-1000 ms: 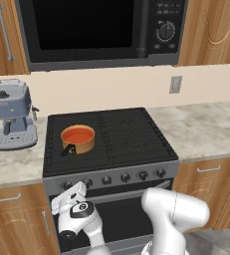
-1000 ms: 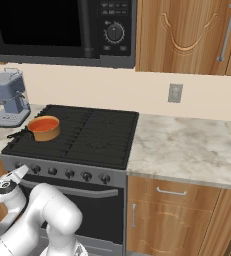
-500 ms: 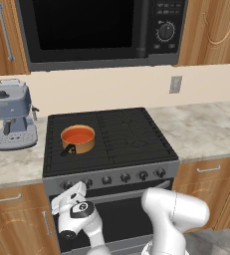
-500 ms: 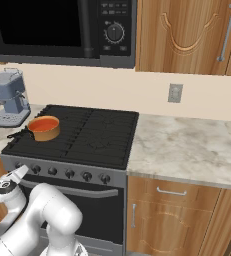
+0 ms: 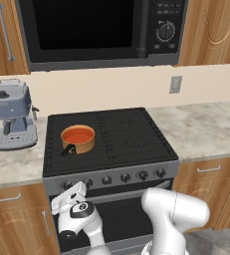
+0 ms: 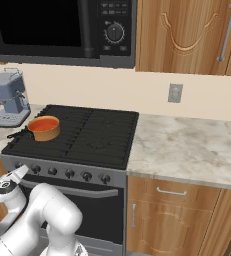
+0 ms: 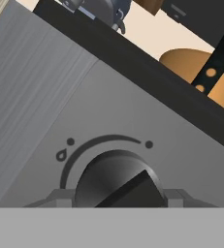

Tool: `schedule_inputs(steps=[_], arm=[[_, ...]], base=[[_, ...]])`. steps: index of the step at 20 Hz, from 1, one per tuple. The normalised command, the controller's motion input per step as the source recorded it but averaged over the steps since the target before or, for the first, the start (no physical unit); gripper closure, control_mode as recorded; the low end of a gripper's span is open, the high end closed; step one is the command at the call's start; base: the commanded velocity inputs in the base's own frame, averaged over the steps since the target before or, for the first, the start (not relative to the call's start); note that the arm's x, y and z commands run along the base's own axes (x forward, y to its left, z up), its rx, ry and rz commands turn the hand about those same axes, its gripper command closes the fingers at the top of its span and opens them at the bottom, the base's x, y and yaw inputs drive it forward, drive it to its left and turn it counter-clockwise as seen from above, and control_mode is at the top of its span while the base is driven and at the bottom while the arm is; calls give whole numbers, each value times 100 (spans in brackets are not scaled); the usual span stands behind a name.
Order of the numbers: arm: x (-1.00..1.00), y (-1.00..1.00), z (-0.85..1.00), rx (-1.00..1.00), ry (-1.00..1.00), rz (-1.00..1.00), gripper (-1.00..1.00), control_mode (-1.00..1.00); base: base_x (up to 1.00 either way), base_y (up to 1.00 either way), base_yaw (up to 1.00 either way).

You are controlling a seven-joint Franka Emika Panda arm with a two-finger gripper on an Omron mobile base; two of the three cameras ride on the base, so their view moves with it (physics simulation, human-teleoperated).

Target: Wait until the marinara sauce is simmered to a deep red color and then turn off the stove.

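The marinara sauce [image 5: 78, 134] is an orange-red disc in a small copper saucepan [image 5: 78, 144] on the front left burner of the black stove [image 5: 116, 130]. From the right, the sauce [image 6: 44, 123] and stove [image 6: 92, 134] show too. My gripper [image 5: 71, 187] is pressed to the left end of the steel knob strip. From the other side the gripper [image 6: 22, 172] sits at the same spot. In the hand view the gripper [image 7: 118, 196] is shut on a black knob [image 7: 117, 178], one fingertip at each side. The saucepan [image 7: 186, 65] shows above it.
A grey-blue espresso machine [image 5: 10, 117] stands on the marble counter left of the stove. A black microwave [image 5: 101, 30] hangs above it. More knobs [image 5: 125, 177] run along the strip. Wooden cabinets [image 6: 172, 220] flank the oven door, and counter [image 6: 187, 145] lies to the right.
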Motion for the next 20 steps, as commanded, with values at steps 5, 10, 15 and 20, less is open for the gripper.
schedule_inputs(steps=[5, 10, 15, 20], arm=[[0, 0, 0, 0, 0, 0, 100, -100], [0, 0, 0, 0, 0, 0, 100, -100], [0, 0, 0, 0, 0, 0, 100, -100], [0, 0, 0, 0, 0, 0, 100, -100]], base=[[0, 0, 0], [0, 0, 0], [0, 0, 0], [0, 0, 0]])
